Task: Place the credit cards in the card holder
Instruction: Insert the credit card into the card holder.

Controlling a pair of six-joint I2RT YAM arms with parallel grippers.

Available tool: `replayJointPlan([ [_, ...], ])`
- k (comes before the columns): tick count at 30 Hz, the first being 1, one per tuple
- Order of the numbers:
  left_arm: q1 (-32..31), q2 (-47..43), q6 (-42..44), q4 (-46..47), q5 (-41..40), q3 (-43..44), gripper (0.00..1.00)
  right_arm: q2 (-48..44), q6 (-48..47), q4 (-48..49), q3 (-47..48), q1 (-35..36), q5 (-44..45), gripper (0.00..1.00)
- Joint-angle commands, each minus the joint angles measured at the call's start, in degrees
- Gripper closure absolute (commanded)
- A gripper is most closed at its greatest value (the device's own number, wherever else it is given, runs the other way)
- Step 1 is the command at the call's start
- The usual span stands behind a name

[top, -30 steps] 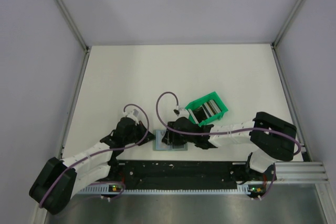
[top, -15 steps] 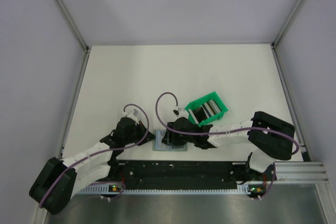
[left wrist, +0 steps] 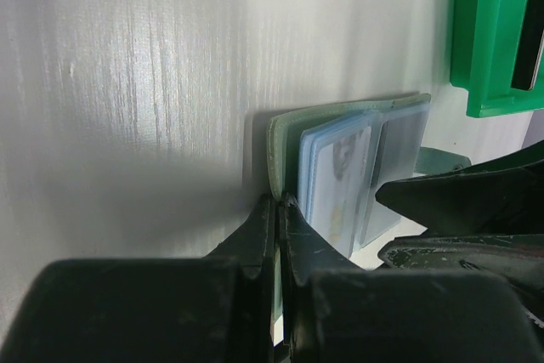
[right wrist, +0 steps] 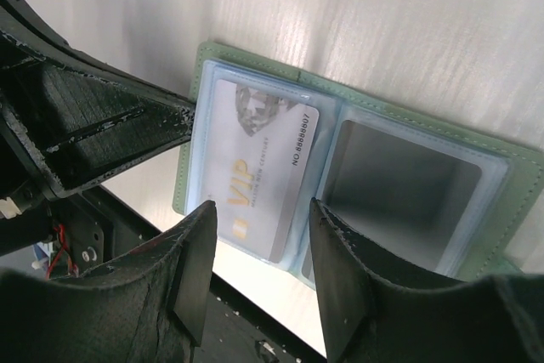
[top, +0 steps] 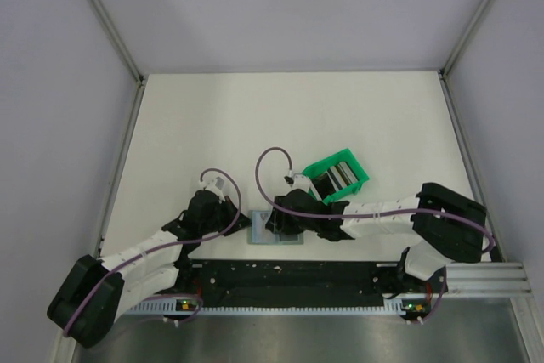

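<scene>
Card holder (top: 277, 229): it is lying open and flat on the bench (top: 255, 116), with its light blue sleeves facing up. The edge of its left cover is being pinched by the left end effector (left wrist: 278, 201), whose fingers are being pressed tightly together on it.

A whitish card (right wrist: 255, 167) marked VIP is lying in the sleeve of the card holder nearest that pinched edge. Whether it is being fully seated there cannot be told.

The right end effector (right wrist: 259, 210) is being held directly over the card holder, with its fingers (right wrist: 195, 244) standing apart on either side of the card's near end. Whether the card is being gripped or merely straddled cannot be told.

A green bin (top: 336, 174) is sitting just beyond the far right corner of the card holder, apart from it. Further cards (top: 330, 180), dark and light, are being carried on edge inside the bin.
</scene>
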Motion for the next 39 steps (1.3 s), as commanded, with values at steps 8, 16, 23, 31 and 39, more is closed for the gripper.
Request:
replayJointPlan([
  [8, 0.1, 0.2, 1.0, 0.1, -0.4, -0.8, 1.00, 4.5, -0.1, 5.3, 2.9, 0.0, -5.6, 0.55],
  [16, 0.1, 0.2, 0.9, 0.2, -0.3, -0.9, 1.00, 3.9, -0.2, 9.1, 2.2, 0.0, -7.2, 0.58],
  [23, 0.2, 0.2, 0.9, 0.2, -0.3, -0.9, 1.00, 3.9, 0.0, 10.7, 1.6, 0.0, -7.4, 0.62],
  [31, 0.1, 0.2, 0.9, 0.2, -0.3, -1.0, 1.00, 2.0, -0.3, 8.3, 0.8, 0.0, -3.0, 0.61],
  [39, 0.1, 0.2, 0.8, 0.3, -0.4, -1.0, 1.00, 0.1, 0.6, 4.5, 0.5, 0.0, 0.4, 0.58],
])
